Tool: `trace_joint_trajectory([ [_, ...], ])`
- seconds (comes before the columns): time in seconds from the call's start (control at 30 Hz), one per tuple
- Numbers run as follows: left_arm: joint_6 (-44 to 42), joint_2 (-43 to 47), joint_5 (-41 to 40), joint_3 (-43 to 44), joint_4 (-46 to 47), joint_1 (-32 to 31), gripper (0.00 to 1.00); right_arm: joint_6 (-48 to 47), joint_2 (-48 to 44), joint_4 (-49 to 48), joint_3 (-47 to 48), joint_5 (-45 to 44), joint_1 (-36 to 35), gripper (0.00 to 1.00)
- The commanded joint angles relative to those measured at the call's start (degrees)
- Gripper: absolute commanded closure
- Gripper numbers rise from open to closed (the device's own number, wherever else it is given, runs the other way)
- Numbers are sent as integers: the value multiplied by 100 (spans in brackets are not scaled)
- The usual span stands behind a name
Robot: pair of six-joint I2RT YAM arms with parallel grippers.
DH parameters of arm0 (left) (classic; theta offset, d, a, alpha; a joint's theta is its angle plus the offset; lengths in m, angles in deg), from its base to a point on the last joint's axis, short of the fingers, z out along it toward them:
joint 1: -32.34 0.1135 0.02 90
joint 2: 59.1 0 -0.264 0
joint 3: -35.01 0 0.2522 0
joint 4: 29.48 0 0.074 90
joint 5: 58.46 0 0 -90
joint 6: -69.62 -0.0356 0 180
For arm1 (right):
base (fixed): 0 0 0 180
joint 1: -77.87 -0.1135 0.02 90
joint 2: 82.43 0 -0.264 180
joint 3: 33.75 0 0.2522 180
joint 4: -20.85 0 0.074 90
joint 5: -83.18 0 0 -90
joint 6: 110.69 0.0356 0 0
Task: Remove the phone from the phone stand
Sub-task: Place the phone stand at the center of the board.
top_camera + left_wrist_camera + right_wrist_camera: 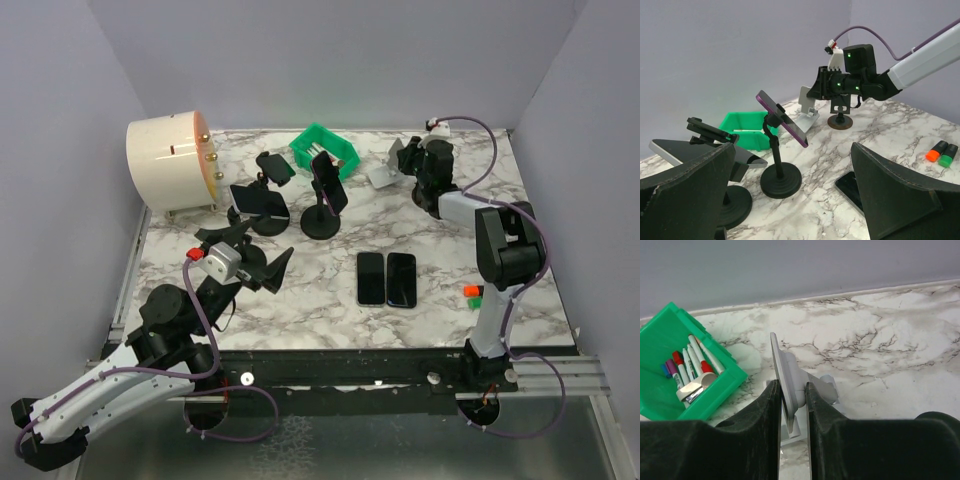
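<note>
A purple-edged phone [330,183] sits tilted in a black stand [320,224] at mid-table; it also shows in the left wrist view [782,119]. A second, grey phone [257,199] rests on another black stand [268,222] to its left. My left gripper [252,262] is open and empty, high over the table in front of these stands, with its fingers [900,200] wide apart. My right gripper [408,160] is shut on a small empty light-grey phone stand [790,385] at the far right, its fingers pinching the stand's upright plate.
Two dark phones [386,279] lie flat side by side at mid-table. A green bin [325,150] of markers stands at the back. A white drum [170,163] is at back left. Orange and green highlighters [472,293] lie near the right arm's base. A third, empty black holder [274,165] stands behind.
</note>
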Motion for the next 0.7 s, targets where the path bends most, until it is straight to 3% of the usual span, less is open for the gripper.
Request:
trace_joint_trajectory([
  [0.0,-76,22,-160,-81,77,-3,1,-264,80,62,384,-44,70,100],
  [0.53,-50,17,-125,-86,86,-7,1,-352,73,768,372,-167,213,99],
  [0.6,-50,21,-125,-83,84,-5,1,-345,96,871,407,-163,231,92],
  [0.67,-61,25,-125,-81,77,-3,1,-335,111,977,437,-150,248,77],
])
